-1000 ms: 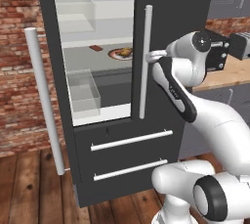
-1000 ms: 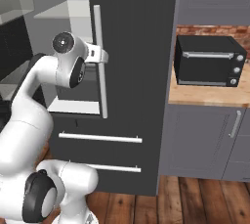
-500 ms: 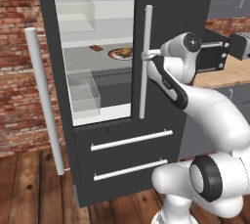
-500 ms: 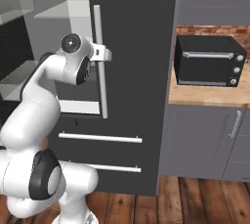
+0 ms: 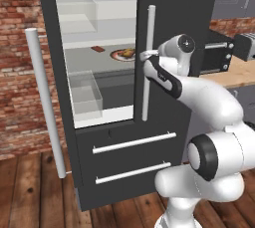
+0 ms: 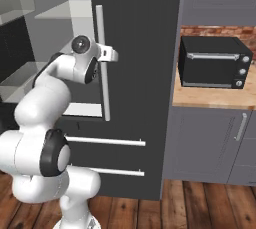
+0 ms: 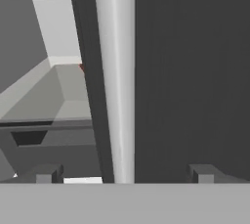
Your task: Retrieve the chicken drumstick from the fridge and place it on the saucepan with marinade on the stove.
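Chicken drumstick (image 5: pixel 129 52) small and golden-brown on a round plate (image 5: pixel 121 55), on a middle shelf inside the fridge (image 5: pixel 174 18), seen through the gap where the left door (image 5: pixel 45 72) stands swung open. Flat dark red-brown piece (image 5: pixel 97 49) on the same shelf, apart from the plate to its left. Two clear bins, one above the other, on the inner side of the open left door. Right door shut, its long pale bar handle (image 5: pixel 147 62) upright along the inner edge. Gripper (image 5: pixel 143 55) level with the drumstick's shelf, right at that bar; seen along the hand, fingertips (image 7: pixel 46 173) spread wide apart, the bar (image 7: pixel 114 71) standing between them, about midway, nothing clamped; contact with the bar not clear. Two drawers (image 5: pixel 132 157) with horizontal bars under the doors. Right of the fridge, a wooden counter (image 6: pixel 215 98) on grey cabinets (image 6: pixel 210 143), a black toaster oven (image 6: pixel 214 62) on it, brick wall (image 6: pixel 220 30) behind. Wooden plank floor (image 5: pixel 30 192) below.
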